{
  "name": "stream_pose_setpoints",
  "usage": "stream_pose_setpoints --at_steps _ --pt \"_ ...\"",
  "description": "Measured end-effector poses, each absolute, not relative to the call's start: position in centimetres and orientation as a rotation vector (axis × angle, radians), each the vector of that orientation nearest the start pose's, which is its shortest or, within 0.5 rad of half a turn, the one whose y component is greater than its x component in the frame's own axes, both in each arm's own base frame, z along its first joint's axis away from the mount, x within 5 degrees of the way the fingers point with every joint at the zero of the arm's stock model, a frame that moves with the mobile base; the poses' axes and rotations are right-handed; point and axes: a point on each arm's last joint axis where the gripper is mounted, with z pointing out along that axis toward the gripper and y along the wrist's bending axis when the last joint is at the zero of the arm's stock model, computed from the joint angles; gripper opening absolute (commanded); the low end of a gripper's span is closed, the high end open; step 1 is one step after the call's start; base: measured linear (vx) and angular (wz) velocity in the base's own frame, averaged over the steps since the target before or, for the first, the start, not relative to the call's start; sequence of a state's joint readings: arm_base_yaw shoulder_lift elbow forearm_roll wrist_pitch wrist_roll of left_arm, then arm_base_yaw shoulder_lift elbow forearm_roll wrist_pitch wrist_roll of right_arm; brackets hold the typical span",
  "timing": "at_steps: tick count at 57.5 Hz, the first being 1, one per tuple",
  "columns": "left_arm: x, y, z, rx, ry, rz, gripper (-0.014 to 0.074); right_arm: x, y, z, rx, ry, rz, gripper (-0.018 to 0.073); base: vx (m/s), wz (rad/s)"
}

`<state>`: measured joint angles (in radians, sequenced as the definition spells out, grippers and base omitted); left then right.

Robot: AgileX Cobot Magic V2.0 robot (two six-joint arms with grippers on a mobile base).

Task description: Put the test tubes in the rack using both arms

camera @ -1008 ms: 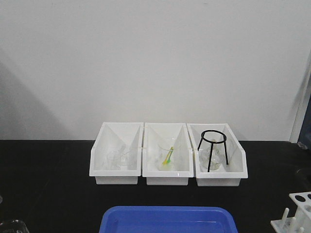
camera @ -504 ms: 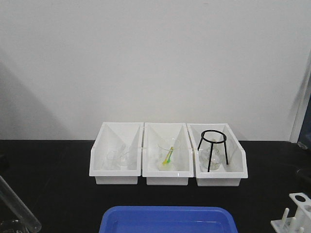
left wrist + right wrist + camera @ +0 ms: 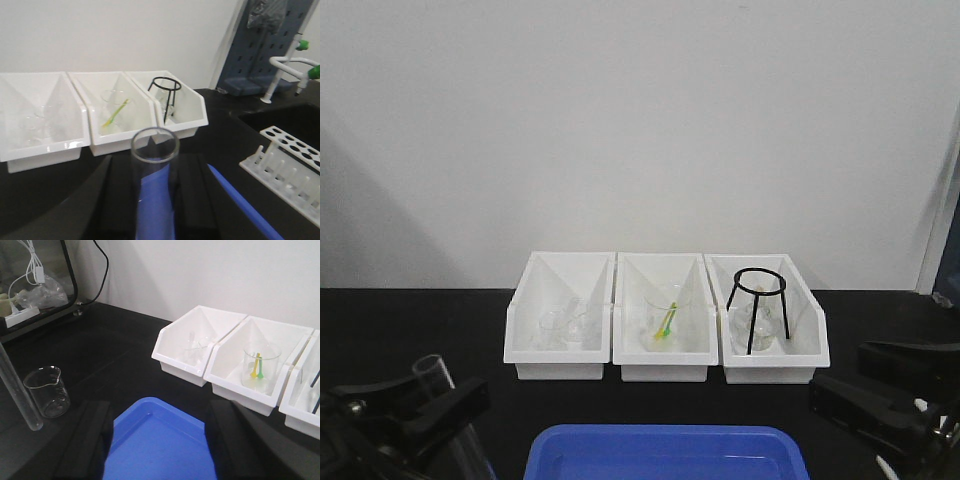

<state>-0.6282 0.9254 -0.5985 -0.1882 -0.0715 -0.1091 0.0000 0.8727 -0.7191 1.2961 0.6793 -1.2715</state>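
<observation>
The left gripper [image 3: 154,165] was found clamped on a test tube [image 3: 155,195], with one black finger against each side of the glass. The tube stood nearly upright at the lower centre of the left wrist view, open mouth uppermost, and the blue tray [image 3: 240,210] showed behind it. The rack [image 3: 290,167] lay on the black table [image 3: 225,132] at the lower right of that view, well apart from the tube, with upright pegs along its near side. In the front-facing view the same gripper sat in the lower left corner, the tube rising from it at a slight tilt. The right gripper [image 3: 157,415] was recorded at the bottom of its own view, its fingers [image 3: 87,440] set wide apart with only the tray visible between them. At the left edge of that view a slender glass tube [image 3: 20,395] slanted beside a beaker [image 3: 47,392] (whether this was the held tube could not be established). Three white bins [image 3: 665,370] stood in a row at the centre of the front view. The rightmost held a black tripod stand [image 3: 760,300].
</observation>
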Motion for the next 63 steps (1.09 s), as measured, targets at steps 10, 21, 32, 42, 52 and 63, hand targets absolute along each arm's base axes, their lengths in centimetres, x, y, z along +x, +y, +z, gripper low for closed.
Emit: stream_pose_setpoints --at_steps 10,21,32,42,52,63 --pt "16.6 -12.6 31.2 0.310 1.775 -0.674 -0.0020 17.0 5.3 34.5 -0.548 1.790 0.481 0.0475 0.00 0.00" --pt "16.8 -12.8 31.6 0.304 1.758 -0.678 -0.0020 17.7 3.8 33.9 -0.608 1.815 0.186 0.0475 0.00 0.00" --pt "19.0 -14.6 33.7 0.345 1.780 -0.662 -0.0020 18.0 3.1 34.0 -0.601 1.808 0.057 0.0475 0.00 0.00" --pt "22.2 -17.5 34.8 0.416 1.820 -0.626 -0.0020 17.6 3.9 33.9 -0.572 1.832 0.220 0.0475 0.00 0.00" --pt "24.6 -21.0 34.9 0.526 1.843 -0.602 -0.0020 17.0 4.9 34.0 -0.588 1.832 0.395 0.0475 0.00 0.00" --pt "24.9 -24.9 35.2 0.619 1.820 -0.646 -0.0020 16.2 6.0 34.1 -0.691 1.792 0.544 0.0475 0.00 0.00"
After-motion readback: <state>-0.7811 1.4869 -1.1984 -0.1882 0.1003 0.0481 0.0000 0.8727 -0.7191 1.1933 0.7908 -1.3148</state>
